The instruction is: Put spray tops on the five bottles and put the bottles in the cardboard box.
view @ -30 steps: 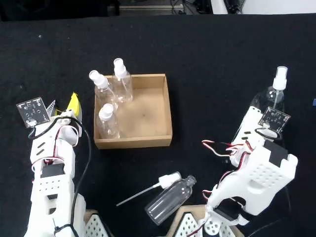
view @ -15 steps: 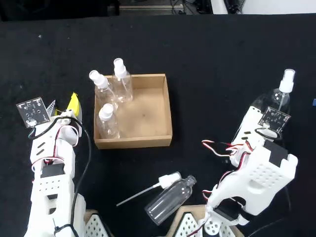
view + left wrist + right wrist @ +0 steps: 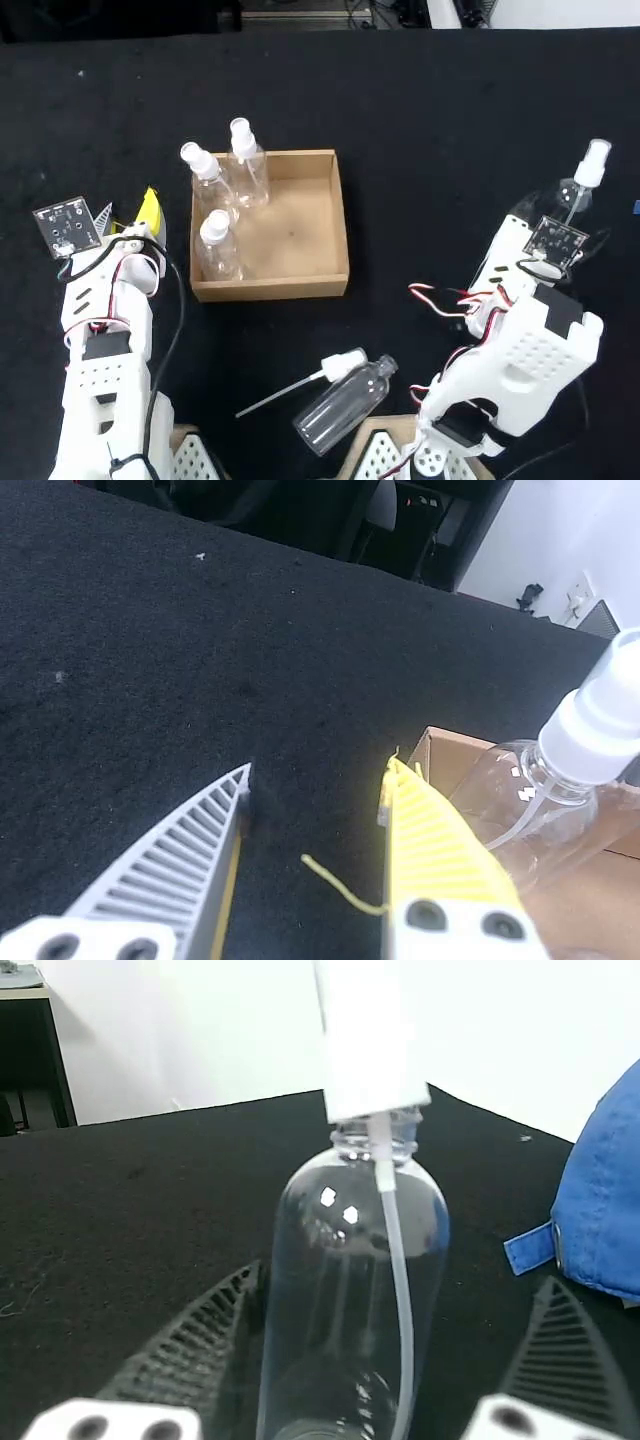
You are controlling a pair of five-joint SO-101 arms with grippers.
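Bench (image 3: 420, 100): black surface carrying all items.
Cardboard box (image 3: 341, 215): left of centre; three capped bottles (image 3: 220, 250) stand upright along its left wall.
Left end effector (image 3: 315, 770): fingers apart, over bare bench just beside the box.
Right end effector (image 3: 400, 1278): fingers spread wide either side of the upright bottle (image 3: 350, 1300), at the bench's right.
Lying bottle (image 3: 345, 402): uncapped, front centre.
Loose spray top (image 3: 342, 364): beside the lying bottle's neck.
Tilted spray top (image 3: 597, 160): at the upright bottle's neck, tube inside.
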